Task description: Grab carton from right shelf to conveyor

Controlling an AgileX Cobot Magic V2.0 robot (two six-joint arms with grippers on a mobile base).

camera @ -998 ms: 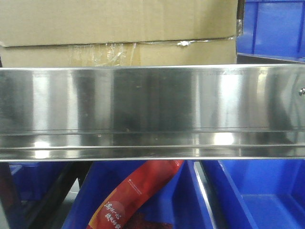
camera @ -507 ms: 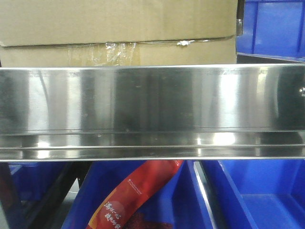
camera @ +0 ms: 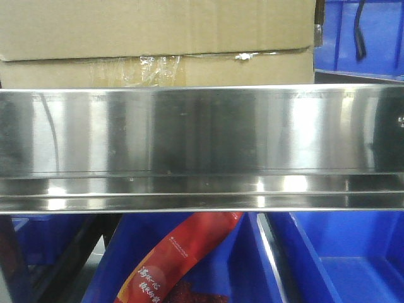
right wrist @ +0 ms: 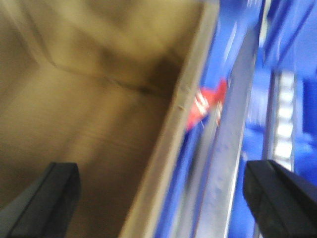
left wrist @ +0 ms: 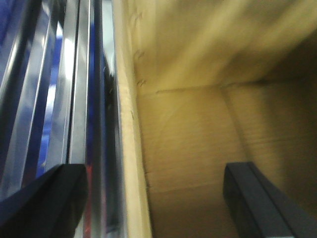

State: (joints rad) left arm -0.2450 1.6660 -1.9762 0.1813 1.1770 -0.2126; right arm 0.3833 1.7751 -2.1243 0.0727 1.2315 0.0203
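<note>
Since the earlier frames, a dark strip [camera: 360,31] is newly hanging into the front view at upper right, in front of the upper bin [camera: 379,50]; a thin dark line is now curving through the reflection at the left of the shelf [camera: 202,132]; the carton [camera: 158,28] is lying as before.

Front view: the carton is sitting on the shelf behind the broad steel lip, its taped seam showing just above the lip's top edge; the upper bin is standing just beside the carton's right end; below the shelf, a red packet [camera: 180,252] is lying in a lower bin [camera: 353,265].

Left wrist view, blurred: the left gripper [left wrist: 153,171] is holding its jaws wide apart, straddling the carton wall nearest the lip; one finger [left wrist: 49,198] is showing over the shelf side and the other over the carton's open inside; whether either is touching cardboard cannot be told.

Right wrist view, blurred: the right gripper [right wrist: 163,168] is likewise holding its jaws wide apart across that wall; one finger [right wrist: 54,198] is showing over the carton's inside, the other over the blue and steel outside, with the red packet appearing beyond the wall.
</note>
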